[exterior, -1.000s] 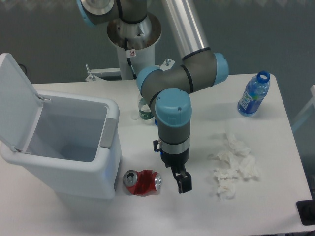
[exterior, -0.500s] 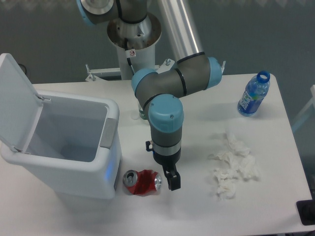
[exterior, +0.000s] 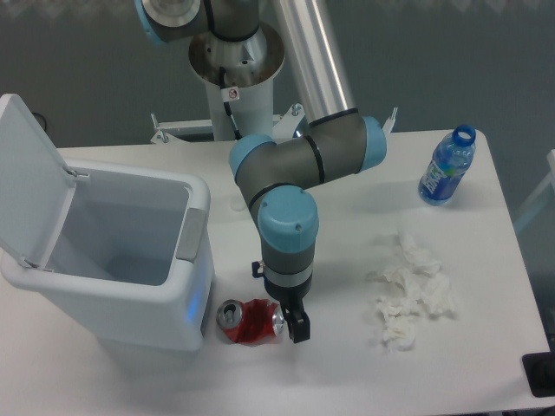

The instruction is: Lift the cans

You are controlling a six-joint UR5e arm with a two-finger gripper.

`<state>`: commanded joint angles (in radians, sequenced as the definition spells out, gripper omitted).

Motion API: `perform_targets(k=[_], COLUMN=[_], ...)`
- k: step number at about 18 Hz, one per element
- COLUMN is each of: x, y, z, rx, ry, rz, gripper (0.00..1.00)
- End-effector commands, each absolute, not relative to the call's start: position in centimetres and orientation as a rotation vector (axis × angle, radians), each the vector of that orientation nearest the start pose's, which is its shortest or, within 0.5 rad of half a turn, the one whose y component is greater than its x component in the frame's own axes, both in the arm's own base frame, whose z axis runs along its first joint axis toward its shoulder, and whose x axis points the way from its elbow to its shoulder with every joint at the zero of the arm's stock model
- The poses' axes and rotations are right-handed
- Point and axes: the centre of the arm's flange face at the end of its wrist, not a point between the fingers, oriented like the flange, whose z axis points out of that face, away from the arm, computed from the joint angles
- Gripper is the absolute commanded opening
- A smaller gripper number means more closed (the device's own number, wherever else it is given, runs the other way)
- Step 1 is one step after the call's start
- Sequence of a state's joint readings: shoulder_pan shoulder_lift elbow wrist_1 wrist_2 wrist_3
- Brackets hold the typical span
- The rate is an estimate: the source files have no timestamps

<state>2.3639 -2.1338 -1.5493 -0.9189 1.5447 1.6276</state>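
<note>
White table (exterior: 347, 364), crushed red can (exterior: 251, 320) between bin (exterior: 121, 295) and jaws.

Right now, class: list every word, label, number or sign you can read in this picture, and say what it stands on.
No text can be read here.
Robot base: a small round red sign on a white sticker; too small to read.
Blue bottle: label print blurred, unreadable.
Red can: crushed, no legible brand.
White bin: no markings visible.
</note>
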Motion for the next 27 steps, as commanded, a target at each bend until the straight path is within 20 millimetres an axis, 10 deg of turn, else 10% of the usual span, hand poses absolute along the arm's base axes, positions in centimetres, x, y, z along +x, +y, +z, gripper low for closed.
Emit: perform_targets(k=[27], x=[-37.0], y=[58.0], z=[19.8], rx=[-2.834], ry=[1.295], rz=[0.090], gripper=[1.00])
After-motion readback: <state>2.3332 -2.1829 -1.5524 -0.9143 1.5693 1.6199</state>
